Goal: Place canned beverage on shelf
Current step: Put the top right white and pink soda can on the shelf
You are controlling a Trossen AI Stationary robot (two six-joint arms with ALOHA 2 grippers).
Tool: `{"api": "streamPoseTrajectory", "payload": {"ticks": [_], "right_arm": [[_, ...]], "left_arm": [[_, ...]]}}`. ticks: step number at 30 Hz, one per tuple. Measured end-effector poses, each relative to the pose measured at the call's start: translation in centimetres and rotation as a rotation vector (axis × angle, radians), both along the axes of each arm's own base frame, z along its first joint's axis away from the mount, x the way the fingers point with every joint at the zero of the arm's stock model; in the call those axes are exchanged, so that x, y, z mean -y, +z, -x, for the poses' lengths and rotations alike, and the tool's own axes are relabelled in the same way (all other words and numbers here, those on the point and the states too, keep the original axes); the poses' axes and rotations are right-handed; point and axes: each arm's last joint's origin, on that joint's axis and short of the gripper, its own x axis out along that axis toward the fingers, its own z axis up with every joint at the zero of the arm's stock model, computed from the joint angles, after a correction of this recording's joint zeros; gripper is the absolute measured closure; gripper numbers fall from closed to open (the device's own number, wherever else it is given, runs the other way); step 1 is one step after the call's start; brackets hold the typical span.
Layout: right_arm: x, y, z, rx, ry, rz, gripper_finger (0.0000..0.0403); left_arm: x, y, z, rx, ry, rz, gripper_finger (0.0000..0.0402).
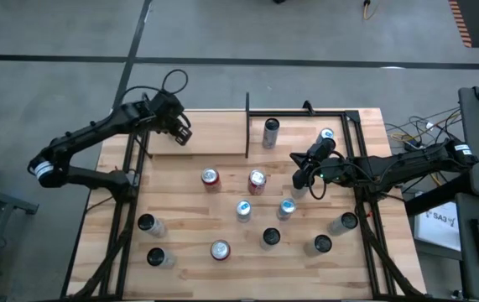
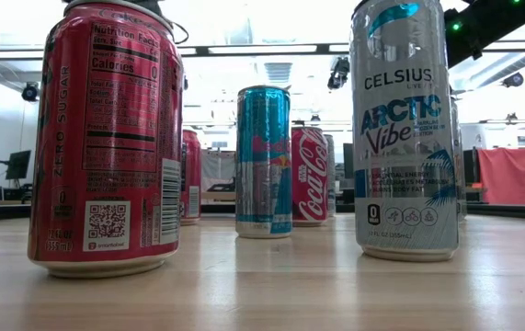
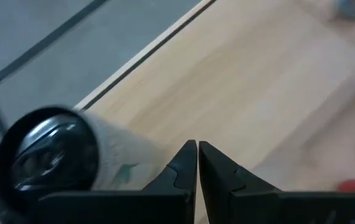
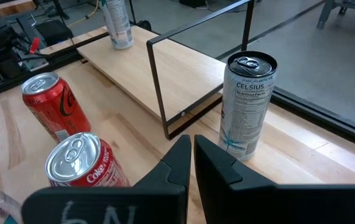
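Shelf (image 1: 294, 134) sits at the table's (image 1: 189, 210) far edge, left of centre, with one can (image 1: 271, 132) standing on it toward its left. A second can (image 1: 326, 137) stands on the table to its right. Two cans (image 1: 210, 178) (image 1: 257, 181) stand side by side just in front of the shelf. More cans spread over the table's near half. Left gripper (image 1: 182, 134) is over the far left, right gripper (image 1: 299, 178) by the shelf's front right.

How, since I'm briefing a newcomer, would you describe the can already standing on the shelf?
Find the shelf, the pale plywood panel edged by black rods at the far edge of the table, left of centre. Near its left end stands one upright can. Unlike the red and blue cans grouped on the table in front, it is pale silver and sits on the panel.
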Motion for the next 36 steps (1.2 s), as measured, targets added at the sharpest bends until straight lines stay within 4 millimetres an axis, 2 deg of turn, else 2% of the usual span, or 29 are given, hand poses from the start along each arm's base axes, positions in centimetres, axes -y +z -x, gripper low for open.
{"api": "streamPoseTrajectory", "payload": {"ticks": [10, 23, 30, 34, 36], "right_arm": [[0.0, 0.0, 0.0, -0.001, 0.000, 0.000, 0.0390], [0.0, 0.0, 0.0, -0.001, 0.000, 0.000, 0.0390], [0.0, 0.0, 0.0, 0.002, -0.002, -0.003, 0.0390], [0.0, 0.0, 0.0, 0.002, -0.002, -0.004, 0.0390], [0.0, 0.0, 0.0, 0.003, -0.002, -0.005, 0.0390]], "left_arm": [[-0.6, 0.3, 0.1, -0.037, 0.086, -0.127, 0.0402], [-1.4, 0.3, 0.8, -0.064, 0.148, -0.156, 0.0402], [-0.4, 2.9, 0.0, 0.055, 0.070, -0.175, 0.0402], [-0.3, 2.8, -0.1, 0.055, 0.044, -0.134, 0.0402], [-0.3, 2.1, -0.1, 0.011, 0.045, -0.098, 0.0402]]}}
